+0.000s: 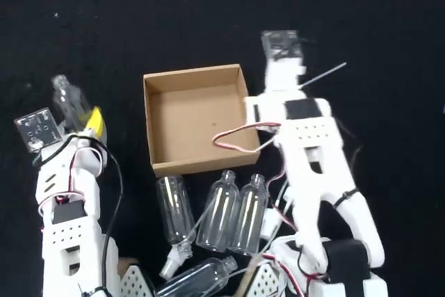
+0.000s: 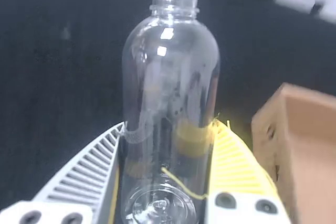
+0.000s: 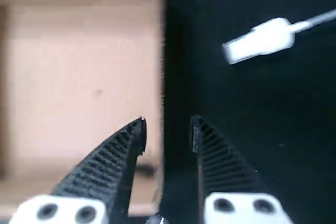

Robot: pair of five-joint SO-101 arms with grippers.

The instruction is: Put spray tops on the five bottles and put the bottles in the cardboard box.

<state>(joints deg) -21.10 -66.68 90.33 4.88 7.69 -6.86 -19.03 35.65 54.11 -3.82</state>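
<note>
bottle (image 2: 170,93): clear glossy plastic | cardboard box (image 1: 195,119): matt brown card | table (image 1: 389,46): covered in matt black cloth

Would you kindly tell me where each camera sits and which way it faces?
High view: fixed overhead, looking down at box, loose bottles and both arms.
Left wrist view: on the left arm, facing along its fingers, shut on a bottle.
Right wrist view: on the right arm, facing down past its open fingers at a spray top.
Shared: all three show the box; high and left wrist show the held bottle.
</note>
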